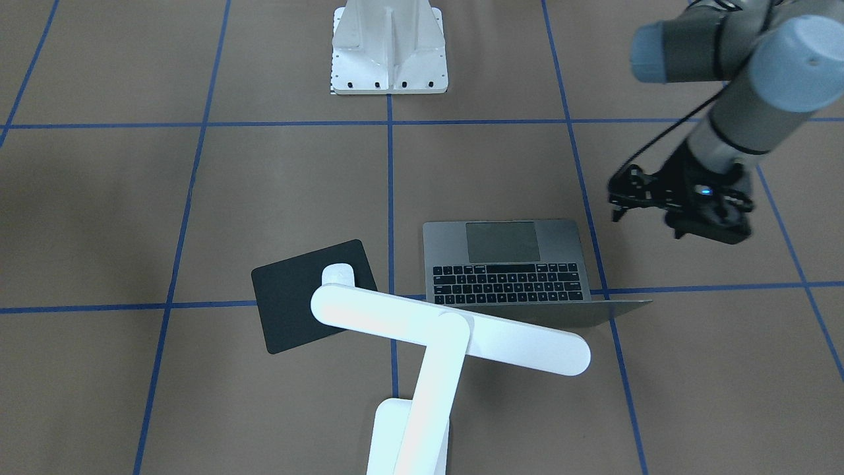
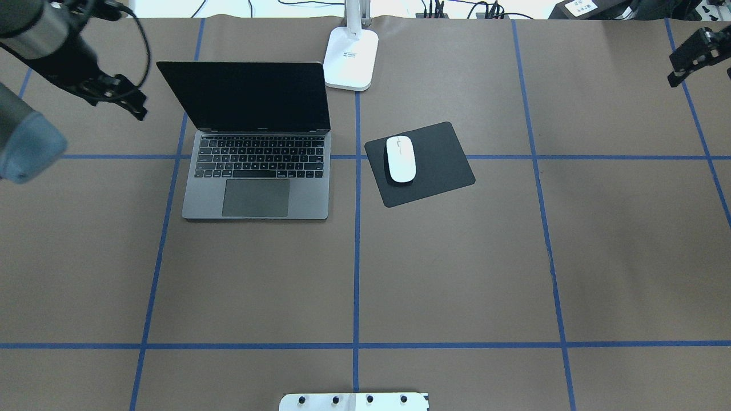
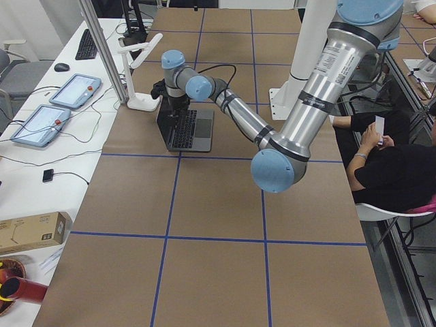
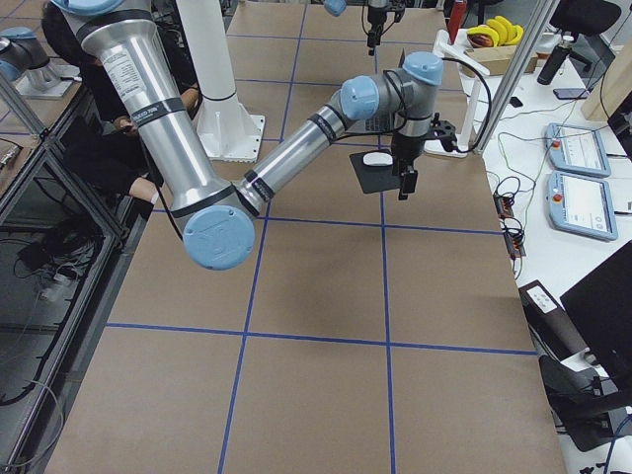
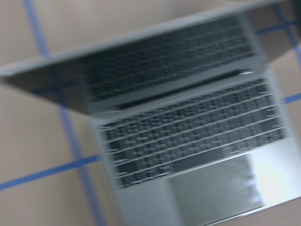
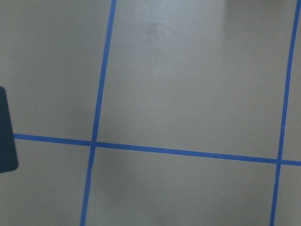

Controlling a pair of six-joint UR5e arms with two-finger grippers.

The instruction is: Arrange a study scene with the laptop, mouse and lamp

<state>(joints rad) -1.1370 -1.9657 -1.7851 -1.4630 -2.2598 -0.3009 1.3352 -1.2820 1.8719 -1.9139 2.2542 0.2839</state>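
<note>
Front view: the left gripper [image 1: 620, 196] hangs above the table [image 1: 99, 218], fingers apart and empty. The open laptop [image 1: 508, 264] lies just beside its tips. The mouse [image 1: 337, 274] sits beyond that on a black pad [image 1: 290, 310], and the lamp [image 1: 455, 333] reaches over both.
Overhead view: the right gripper [image 2: 679, 68] is well apart from the mouse; I cannot tell its spread. All three things look placed, so little seems left.
Left side view: the lamp's slim white arm stands just past the left gripper.
Right side view: the smooth oval mouse shows near the right gripper.
Left wrist view: blurred; matte grey metal, black keys and a wide trackpad below the gripper.
Right wrist view: only brown table, blue tape lines [image 6: 188, 153] and the pad's rounded corner.
</note>
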